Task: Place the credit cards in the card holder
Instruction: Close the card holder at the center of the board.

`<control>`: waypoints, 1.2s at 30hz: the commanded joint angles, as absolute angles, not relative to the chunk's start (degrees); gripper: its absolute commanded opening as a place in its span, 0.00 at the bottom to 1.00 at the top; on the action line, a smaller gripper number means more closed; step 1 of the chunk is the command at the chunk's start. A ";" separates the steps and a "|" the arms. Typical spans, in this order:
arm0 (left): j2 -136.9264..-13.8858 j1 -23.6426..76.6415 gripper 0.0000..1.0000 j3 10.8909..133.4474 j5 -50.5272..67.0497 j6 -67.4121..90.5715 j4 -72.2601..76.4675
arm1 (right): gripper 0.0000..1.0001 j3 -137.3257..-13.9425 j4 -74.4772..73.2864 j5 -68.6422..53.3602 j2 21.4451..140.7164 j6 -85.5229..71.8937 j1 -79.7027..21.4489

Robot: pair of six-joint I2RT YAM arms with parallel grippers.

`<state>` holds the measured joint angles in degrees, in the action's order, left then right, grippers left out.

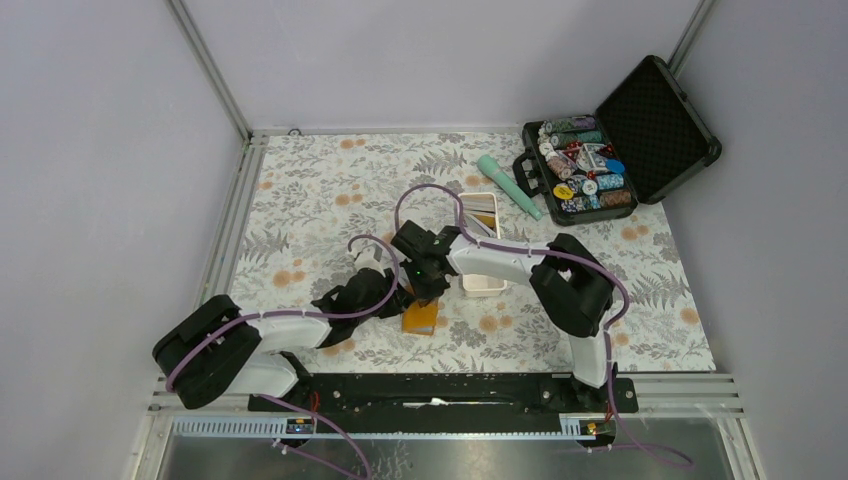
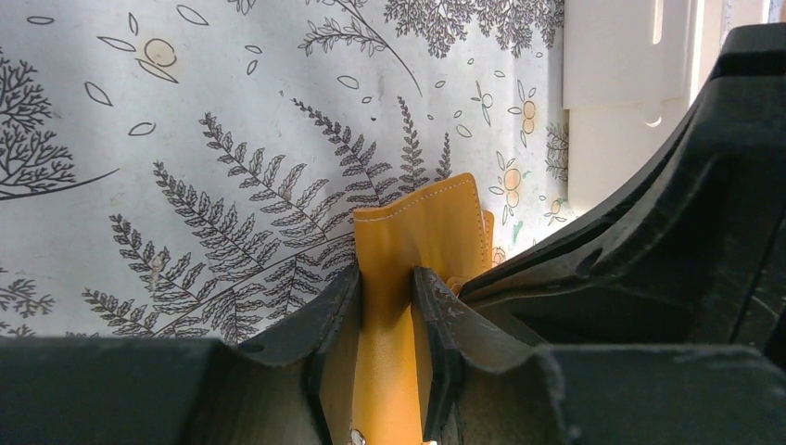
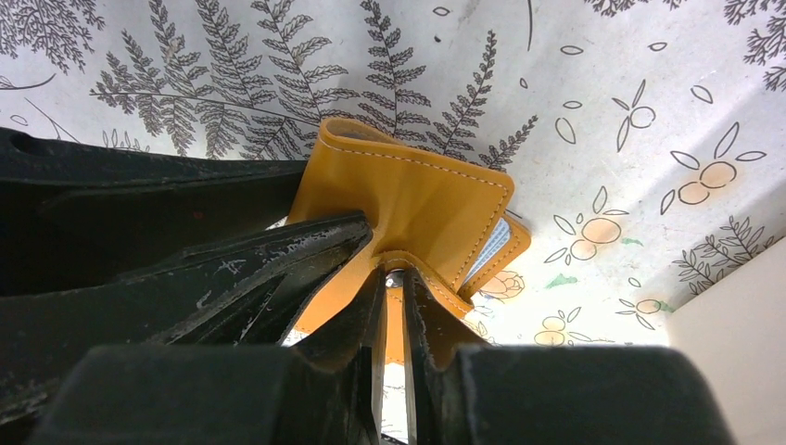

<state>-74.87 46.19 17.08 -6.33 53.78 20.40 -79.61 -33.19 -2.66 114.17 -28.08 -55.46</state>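
Orange card holder point(image 1: 420, 317) sits in the near middle of the floral table point(image 1: 300, 200), just near of the white tray point(image 1: 484, 286), pinched by both arms at once. Left gripper point(image 2: 387, 278) is clamped on one orange cover flap, and the flap stands up between its fingers point(image 2: 338, 306) with the stitched edge showing above them. Right gripper point(image 3: 394, 278) is closed tight on a thin orange edge of the same card holder point(image 3: 417, 195). Its jaws are nearly together with only the leather between them. From the right wrist, the holder is partly spread open, with a light blue pocket point(image 3: 487, 248) showing at its right edge. The left gripper's black body point(image 3: 185, 250) crowds in from the left, touching or almost touching the holder. From above, the two grippers meet over the holder, left gripper point(image 1: 385, 290) coming from the near left and right gripper point(image 1: 425, 285) from the right. Credit cards point(image 1: 481, 213) lie in the far end of the white tray, apart from the holder. Open black case point(image 1: 640, 120) of poker chips point(image 1: 585, 170) is at the far right, with a teal tube point(image 1: 508, 186) lying beside it.
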 commanded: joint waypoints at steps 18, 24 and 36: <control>-71.59 48.86 0.37 20.94 -6.46 56.23 2.31 | 0.24 -66.23 -20.57 -8.71 100.21 -28.95 -55.98; -69.95 48.87 0.43 21.98 -7.74 55.67 0.10 | 0.31 -64.55 -21.43 -8.47 96.21 -29.07 -55.99; -64.24 48.78 0.54 22.51 -9.04 55.11 -4.45 | 0.34 -56.89 -15.27 -3.76 88.27 -30.59 -56.07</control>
